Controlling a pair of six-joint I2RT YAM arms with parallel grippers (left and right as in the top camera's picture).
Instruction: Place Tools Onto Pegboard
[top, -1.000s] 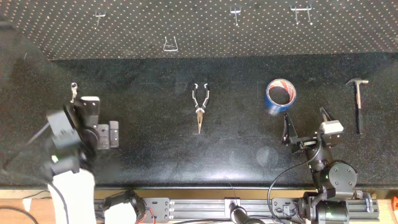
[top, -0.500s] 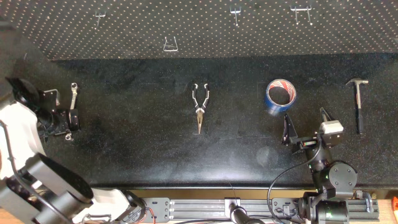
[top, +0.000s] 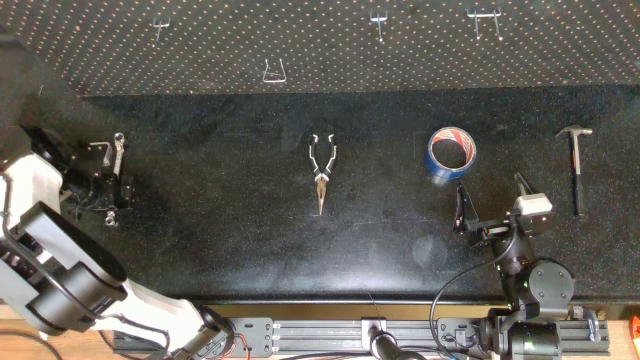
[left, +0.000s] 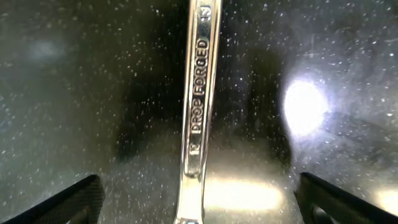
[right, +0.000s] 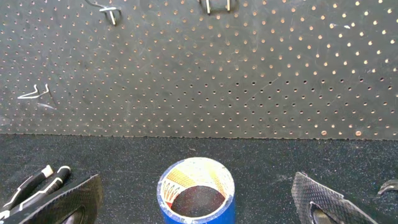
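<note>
**Left claw (left: 200, 202) over wrench (left: 198, 112)**

Left claw fingers wide apart, low over the wrench, which lies flat on the worktop (top: 230, 220) at far left. Right claw (right: 196, 194) also apart, facing tape roll (top: 451, 150). Pliers (top: 321, 172) mid-worktop, hammer (top: 575, 165) far right.

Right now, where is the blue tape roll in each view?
Top view: blue tape roll, right of centre on the black mat, left of the hammer.
Right wrist view: blue tape roll straight ahead, in front of the pegboard.
Left wrist view: faces the wrench instead.
Shared landmark: the pegboard behind the roll.
</note>
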